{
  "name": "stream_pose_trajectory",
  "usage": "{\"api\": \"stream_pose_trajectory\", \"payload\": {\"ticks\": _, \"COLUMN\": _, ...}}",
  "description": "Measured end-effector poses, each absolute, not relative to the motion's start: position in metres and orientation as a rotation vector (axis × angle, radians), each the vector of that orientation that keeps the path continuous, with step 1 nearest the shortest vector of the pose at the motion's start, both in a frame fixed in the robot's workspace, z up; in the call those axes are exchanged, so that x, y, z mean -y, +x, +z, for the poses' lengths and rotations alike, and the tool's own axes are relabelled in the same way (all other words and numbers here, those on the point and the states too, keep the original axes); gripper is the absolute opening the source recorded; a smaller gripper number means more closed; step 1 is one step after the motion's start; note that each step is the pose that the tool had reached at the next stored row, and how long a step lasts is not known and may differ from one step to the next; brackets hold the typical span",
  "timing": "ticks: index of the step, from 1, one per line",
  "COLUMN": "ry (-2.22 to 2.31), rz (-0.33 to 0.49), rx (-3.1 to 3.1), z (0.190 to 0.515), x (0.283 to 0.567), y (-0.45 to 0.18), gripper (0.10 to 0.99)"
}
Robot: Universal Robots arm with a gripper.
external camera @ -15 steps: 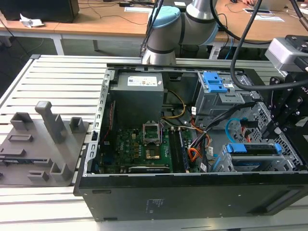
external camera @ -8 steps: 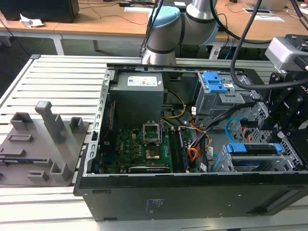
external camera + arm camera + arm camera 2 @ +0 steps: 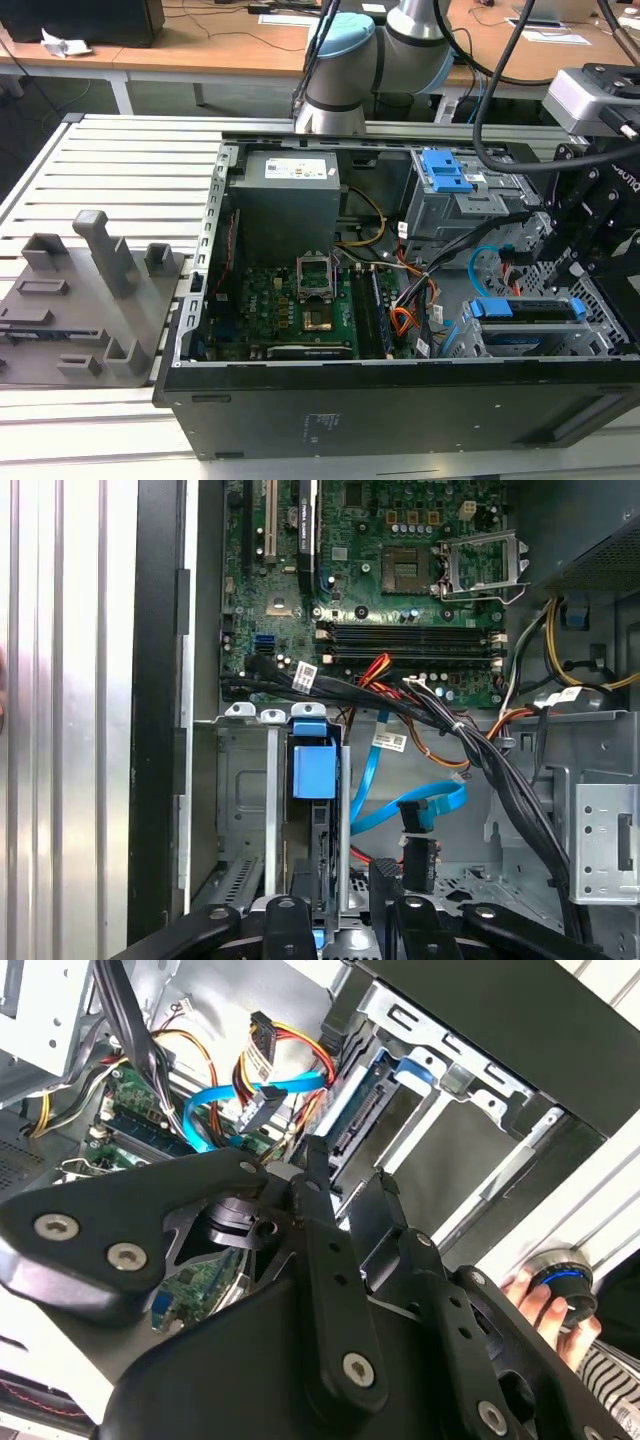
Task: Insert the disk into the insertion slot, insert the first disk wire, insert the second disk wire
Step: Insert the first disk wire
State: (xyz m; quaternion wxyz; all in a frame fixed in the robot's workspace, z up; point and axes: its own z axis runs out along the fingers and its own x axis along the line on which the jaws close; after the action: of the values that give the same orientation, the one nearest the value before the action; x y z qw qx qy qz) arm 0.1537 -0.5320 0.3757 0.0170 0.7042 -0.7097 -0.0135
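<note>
On the slatted table [image 3: 120,160], inside the open PC case [image 3: 400,410], I saw the disk [image 3: 313,772] seated in the slot [image 3: 240,800], my gripper [image 3: 338,908] just beside its end, jaws apart, blue wire [image 3: 400,815] looping near.

Exterior view high; wrist views near case [image 3: 400,410]

From where I stand, the insertion slot [image 3: 240,800] is dull grey sheet metal. The disk [image 3: 313,770] has a smooth, bright-blue plastic carrier. The second disk wire [image 3: 420,808] looks like glossy light-blue plastic. The gripper [image 3: 350,1165] is matt black with shiny screw heads, and the table [image 3: 120,160] is ribbed, satin-finish metal.
</note>
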Motion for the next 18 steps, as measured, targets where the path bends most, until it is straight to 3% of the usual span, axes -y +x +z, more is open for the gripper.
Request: {"api": "stream_pose_trajectory", "payload": {"ticks": 18, "ry": 2.187, "rz": -0.039, "rx": 2.204, "z": 0.359, "x": 0.492, "y": 0.153, "gripper": 0.361}}
